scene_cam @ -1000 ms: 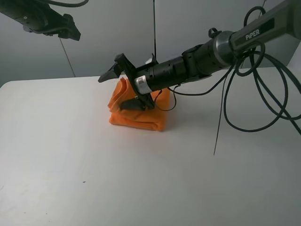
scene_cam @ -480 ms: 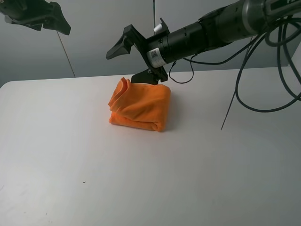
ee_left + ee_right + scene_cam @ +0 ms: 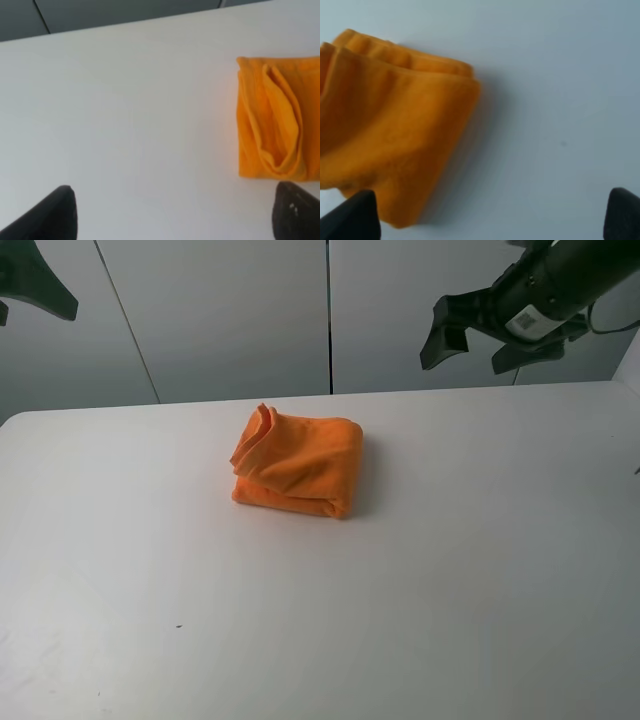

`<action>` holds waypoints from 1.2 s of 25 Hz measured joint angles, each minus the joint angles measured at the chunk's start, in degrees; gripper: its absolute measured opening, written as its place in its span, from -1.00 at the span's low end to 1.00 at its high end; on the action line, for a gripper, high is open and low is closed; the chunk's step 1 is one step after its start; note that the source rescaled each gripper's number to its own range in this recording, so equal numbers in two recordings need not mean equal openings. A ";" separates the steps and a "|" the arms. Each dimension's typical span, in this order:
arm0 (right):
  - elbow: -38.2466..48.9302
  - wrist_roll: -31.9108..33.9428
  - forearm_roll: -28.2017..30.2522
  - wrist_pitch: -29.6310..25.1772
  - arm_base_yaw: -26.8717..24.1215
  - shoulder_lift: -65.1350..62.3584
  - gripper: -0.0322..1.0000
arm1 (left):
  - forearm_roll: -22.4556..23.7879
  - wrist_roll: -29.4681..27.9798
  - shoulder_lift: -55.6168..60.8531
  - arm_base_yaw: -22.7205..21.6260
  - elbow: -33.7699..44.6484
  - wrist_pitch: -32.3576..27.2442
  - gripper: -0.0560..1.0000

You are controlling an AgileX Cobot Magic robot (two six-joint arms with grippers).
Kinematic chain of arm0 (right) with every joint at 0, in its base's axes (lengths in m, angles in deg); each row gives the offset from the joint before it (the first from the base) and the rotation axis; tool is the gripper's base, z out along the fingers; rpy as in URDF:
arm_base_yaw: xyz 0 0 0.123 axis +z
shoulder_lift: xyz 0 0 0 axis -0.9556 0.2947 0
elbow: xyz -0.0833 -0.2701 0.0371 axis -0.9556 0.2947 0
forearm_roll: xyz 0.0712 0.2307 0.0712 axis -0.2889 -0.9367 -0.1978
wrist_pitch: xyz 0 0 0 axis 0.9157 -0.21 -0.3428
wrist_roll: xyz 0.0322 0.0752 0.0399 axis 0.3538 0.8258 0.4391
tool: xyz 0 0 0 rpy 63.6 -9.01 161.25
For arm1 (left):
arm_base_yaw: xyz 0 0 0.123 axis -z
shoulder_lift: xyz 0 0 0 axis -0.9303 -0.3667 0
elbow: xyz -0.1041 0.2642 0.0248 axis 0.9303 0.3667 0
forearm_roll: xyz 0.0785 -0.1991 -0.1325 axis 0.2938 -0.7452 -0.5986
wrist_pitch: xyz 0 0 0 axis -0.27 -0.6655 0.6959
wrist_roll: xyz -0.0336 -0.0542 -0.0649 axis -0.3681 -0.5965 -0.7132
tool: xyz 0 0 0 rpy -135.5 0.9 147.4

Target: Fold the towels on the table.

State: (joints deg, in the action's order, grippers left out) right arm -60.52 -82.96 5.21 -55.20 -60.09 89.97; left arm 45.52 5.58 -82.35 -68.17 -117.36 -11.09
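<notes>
Up at twelve o'clock, flat grey wall panels (image 3: 230, 315) fill the background, split by a thin dark vertical seam (image 3: 329, 315), with a slanted dark line (image 3: 127, 325) out at eleven o'clock.

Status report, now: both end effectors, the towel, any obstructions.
Right end effector open, raised, empty. Left end effector open, empty, off the towel. Orange towel folded in a bundle on the white table. Nothing in the way.

even soft light, faint shadows; right wrist view blurred.
</notes>
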 joint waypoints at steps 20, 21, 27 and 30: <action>29.77 6.29 10.24 -16.30 -0.11 -67.18 1.00 | 14.80 -9.37 68.39 -0.25 28.49 -13.75 1.00; 30.45 6.29 10.24 -17.49 -0.11 -69.78 1.00 | 15.13 -9.66 71.02 -0.25 28.73 -15.23 1.00; 33.43 4.46 10.62 -23.42 -0.11 -81.46 1.00 | 15.13 -10.11 79.24 -0.25 31.33 -18.89 1.00; 34.13 4.23 11.39 -24.85 -0.11 -85.38 1.00 | 14.80 -10.11 79.38 -0.25 32.99 -18.89 1.00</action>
State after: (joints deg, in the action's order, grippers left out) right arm -26.39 -78.73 16.60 -80.05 -60.20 4.60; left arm 60.32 -4.53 -2.97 -68.41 -84.37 -29.98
